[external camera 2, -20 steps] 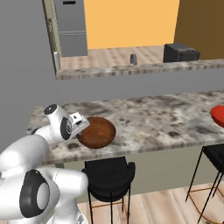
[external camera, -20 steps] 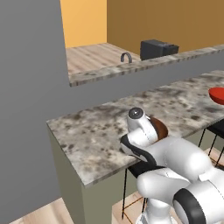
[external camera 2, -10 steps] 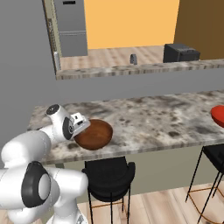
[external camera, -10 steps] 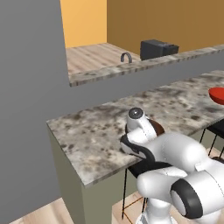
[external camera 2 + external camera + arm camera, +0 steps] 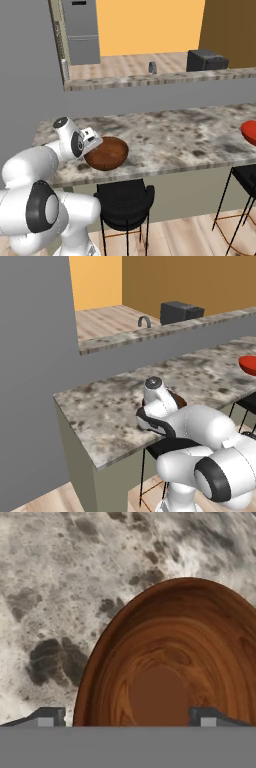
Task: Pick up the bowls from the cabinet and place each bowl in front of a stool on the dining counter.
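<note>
— Where the speckled grey-brown-white stone top of the bench [image 5: 190, 135] is being looked at, what is being seen on it?

— A round, dark reddish-brown bowl [image 5: 106, 153] with a wood-like grain of curved rings is being carried by the stone, close to the near edge and above a black stool [image 5: 124, 199] with thin metal legs. A glossy bright red bowl [image 5: 249, 132] is being shown well apart from it, at the far right of the same top. The bench's sides are being rendered plain grey, and a raised back ledge [image 5: 150, 80] with a matching stone cap is being seen behind.

— How is the arm being held?

— The white arm with dark joints is being bent low over the bench's near edge, with the wrist turned so that the gripper [image 5: 90, 140] is being pointed sideways and down at the brown bowl's left rim.

— And the fingers?

— The fingers [image 5: 46, 718] are being held spread wide and released. In the hand view one dark tip is being seen outside the bowl's rim over the stone, the other over the bowl's inside, so the rim is being straddled; whether either tip is touching the rim cannot be told. The bowl's flat, smooth centre is being shown between the two tips.
</note>
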